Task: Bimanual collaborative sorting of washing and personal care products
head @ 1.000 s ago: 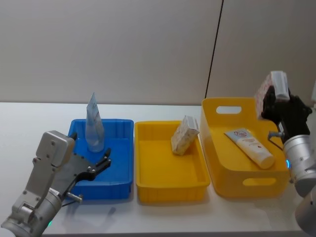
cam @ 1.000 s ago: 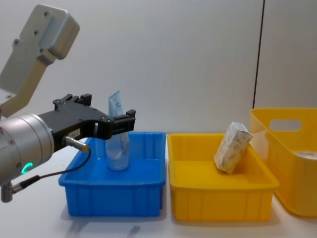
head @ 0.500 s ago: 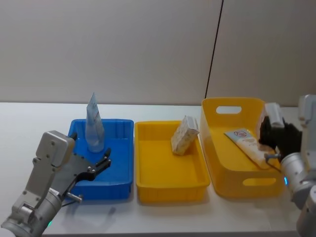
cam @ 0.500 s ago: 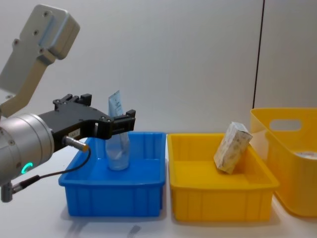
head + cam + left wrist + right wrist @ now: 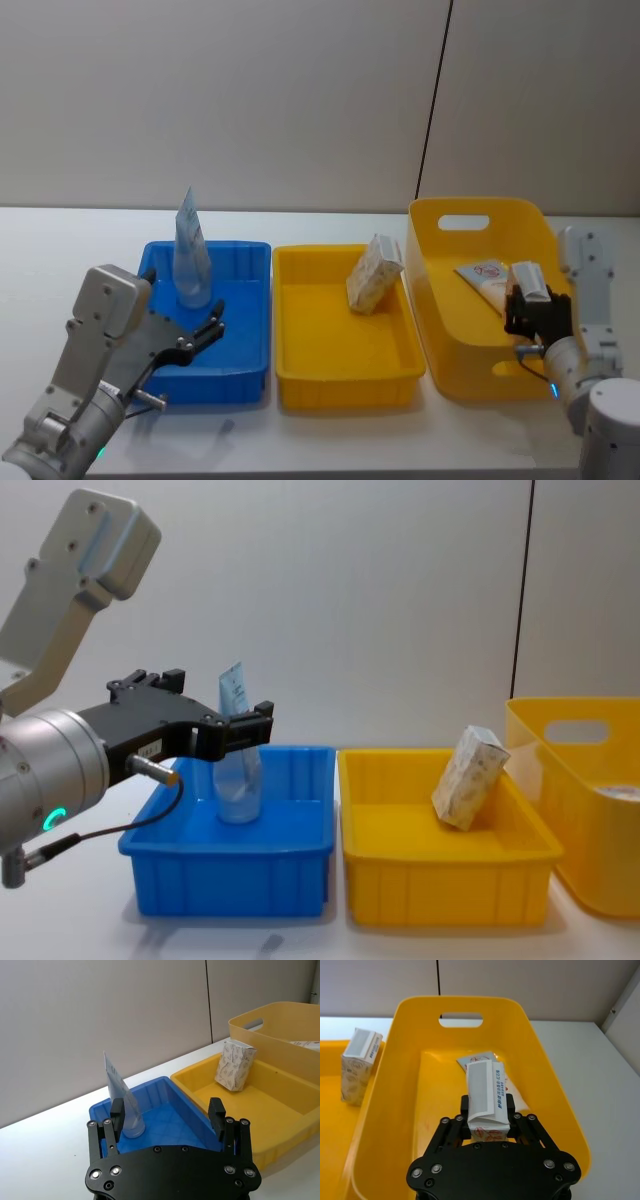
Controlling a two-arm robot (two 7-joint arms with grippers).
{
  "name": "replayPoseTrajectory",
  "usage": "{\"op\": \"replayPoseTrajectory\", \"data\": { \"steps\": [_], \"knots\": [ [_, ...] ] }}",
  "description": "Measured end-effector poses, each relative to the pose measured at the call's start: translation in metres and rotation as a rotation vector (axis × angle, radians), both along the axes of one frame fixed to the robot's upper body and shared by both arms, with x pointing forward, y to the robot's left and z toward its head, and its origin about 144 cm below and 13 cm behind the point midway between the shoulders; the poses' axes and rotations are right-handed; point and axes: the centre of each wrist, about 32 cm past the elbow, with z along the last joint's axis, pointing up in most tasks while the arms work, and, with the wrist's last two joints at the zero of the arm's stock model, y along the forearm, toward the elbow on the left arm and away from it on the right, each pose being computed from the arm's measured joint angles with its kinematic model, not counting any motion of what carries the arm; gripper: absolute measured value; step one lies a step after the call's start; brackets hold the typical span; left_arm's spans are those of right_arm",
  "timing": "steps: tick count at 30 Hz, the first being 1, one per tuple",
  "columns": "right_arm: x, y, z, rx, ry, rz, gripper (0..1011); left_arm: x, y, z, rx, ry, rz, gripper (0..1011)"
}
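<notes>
The head camera looks forward and down from above, taking in the blue bin (image 5: 210, 320), the shallow yellow bin (image 5: 340, 340) and the deep yellow basket (image 5: 490, 300) in a row. The chest camera sits lower and sees the blue bin (image 5: 235, 855) side-on, close up. The left wrist camera faces past its jaws toward the blue bin (image 5: 165, 1110). The right wrist camera looks steeply down into the deep yellow basket (image 5: 420, 1025). All four views share the shallow yellow bin.

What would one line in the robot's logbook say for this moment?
right gripper: shut on white carton, low inside deep yellow bin above red-logo tube | left gripper: open, idle over blue tray
</notes>
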Motion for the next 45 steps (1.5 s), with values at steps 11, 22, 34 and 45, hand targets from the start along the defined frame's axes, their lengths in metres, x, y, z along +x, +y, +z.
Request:
{"op": "replayPoseTrajectory", "data": {
  "steps": [11,22,34,45],
  "knots": [
    [0.006,0.002,-0.010,-0.022,0.059,-0.004,662,0.000,0.000,0.000,0.000,0.000,0.000,1001],
    [0.008,0.003,-0.013,-0.030,0.078,-0.005,975,0.000,0.000,0.000,0.000,0.000,0.000,1001],
    [0.004,0.001,-0.005,-0.002,-0.005,0.017,1003,0.000,0.000,0.000,0.000,0.000,0.000,1001],
    [-0.003,-0.003,0.014,0.062,-0.154,0.067,1003,0.000,0.000,0.000,0.000,0.000,0.000,1001]
  ]
}}
